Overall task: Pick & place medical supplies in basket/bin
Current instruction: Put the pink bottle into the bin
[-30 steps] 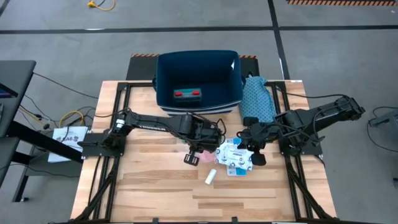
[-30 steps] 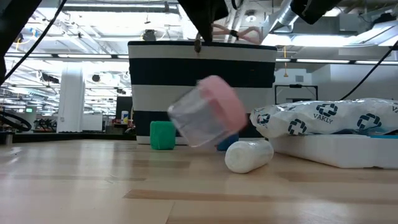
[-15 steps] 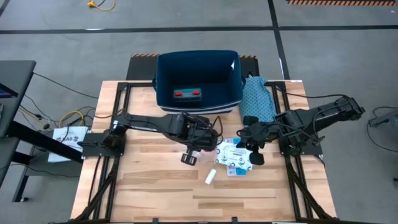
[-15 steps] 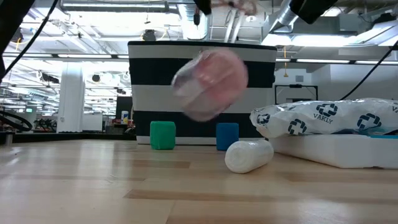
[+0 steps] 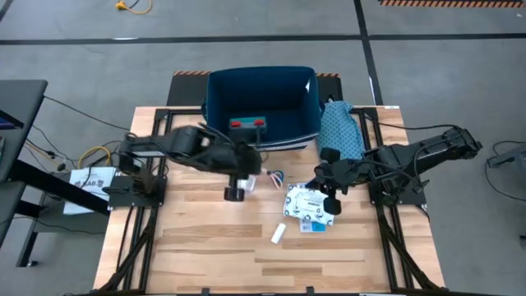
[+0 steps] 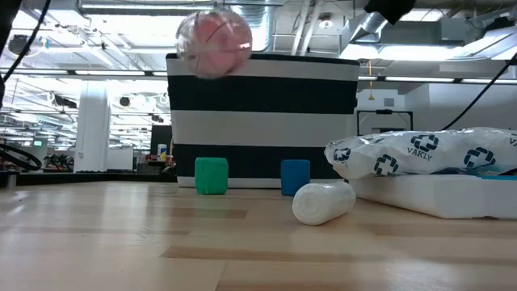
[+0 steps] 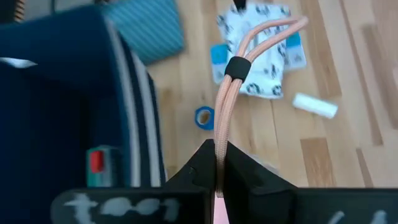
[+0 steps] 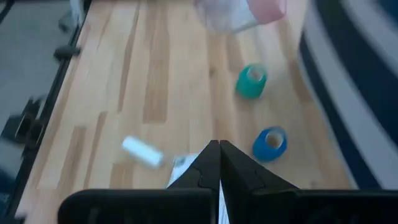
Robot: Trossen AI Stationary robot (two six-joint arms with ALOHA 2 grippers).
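My left gripper [image 5: 236, 191] [image 7: 216, 146] is shut on the cord of the pink round thing [image 6: 214, 42], a clear round container with a pink lid. It hangs in the air at the height of the navy bin's rim [image 6: 262, 58], near the bin's front wall [image 5: 261, 141]. A red-teal pack [image 5: 248, 125] lies in the bin. My right gripper [image 5: 331, 200] [image 8: 219, 149] is shut above the white-blue packets [image 5: 308, 205]. A teal roll [image 6: 212, 175], a blue roll [image 6: 296, 177] and a white tube [image 5: 279, 233] lie on the table. My left gripper holds the pink round thing [image 7: 217, 214] by its cord between its two fingers from above. The thing is lifted clear of the table and hangs below the fingers. The doubled pink cord [image 7: 227, 93] with a black clip runs out past the fingertips.
A teal dotted cloth [image 5: 339, 131] lies at the bin's right side. The packets [image 6: 420, 162] form a low heap on the table's right half. White shows between my right fingers; they touch no packet. Bare wood lies toward the near edge.
My left gripper has risen and drawn back toward the table's left and far side, nearer the bin. The pink round thing has gone up with it from just above the table to the height of the bin's rim, turning as it rose.
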